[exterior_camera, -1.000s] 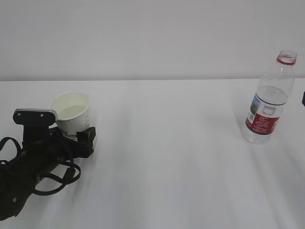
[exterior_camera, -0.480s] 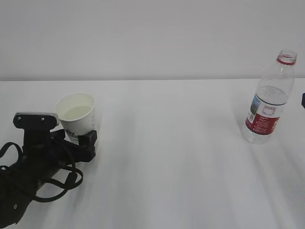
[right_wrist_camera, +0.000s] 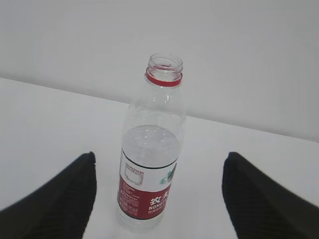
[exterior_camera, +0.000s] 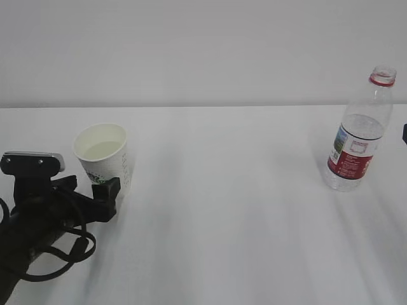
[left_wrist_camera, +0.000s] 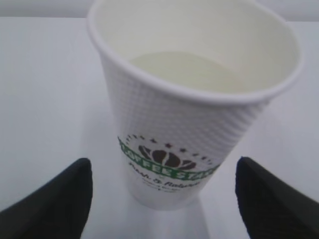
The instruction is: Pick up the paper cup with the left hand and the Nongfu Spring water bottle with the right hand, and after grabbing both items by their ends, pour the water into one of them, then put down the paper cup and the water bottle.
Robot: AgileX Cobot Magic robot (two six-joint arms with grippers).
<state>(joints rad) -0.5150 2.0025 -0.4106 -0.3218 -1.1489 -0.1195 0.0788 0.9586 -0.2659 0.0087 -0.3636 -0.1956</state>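
Note:
The paper cup [exterior_camera: 103, 160] stands upright on the white table at the left, with pale water [exterior_camera: 102, 150] inside. My left gripper [exterior_camera: 88, 189] sits just in front of it, open, both fingers clear of the cup. In the left wrist view the cup [left_wrist_camera: 194, 114] fills the middle, its water [left_wrist_camera: 189, 72] visible, between the wide-apart black fingers [left_wrist_camera: 60, 201] of the left gripper [left_wrist_camera: 162, 201]. The Nongfu Spring water bottle [exterior_camera: 357, 136] stands upright and uncapped at the far right. In the right wrist view my right gripper [right_wrist_camera: 157, 199] is open, with the bottle [right_wrist_camera: 149, 164] standing free beyond its fingers.
The white table [exterior_camera: 229, 210] stretches bare between cup and bottle. A plain white wall [exterior_camera: 203, 51] rises behind the table's far edge. A dark sliver of the right arm [exterior_camera: 404, 131] shows at the right border, beside the bottle.
My left gripper has drawn back toward the near left, away from the cup, which now stands free on the table. The bottle and right gripper have not moved.

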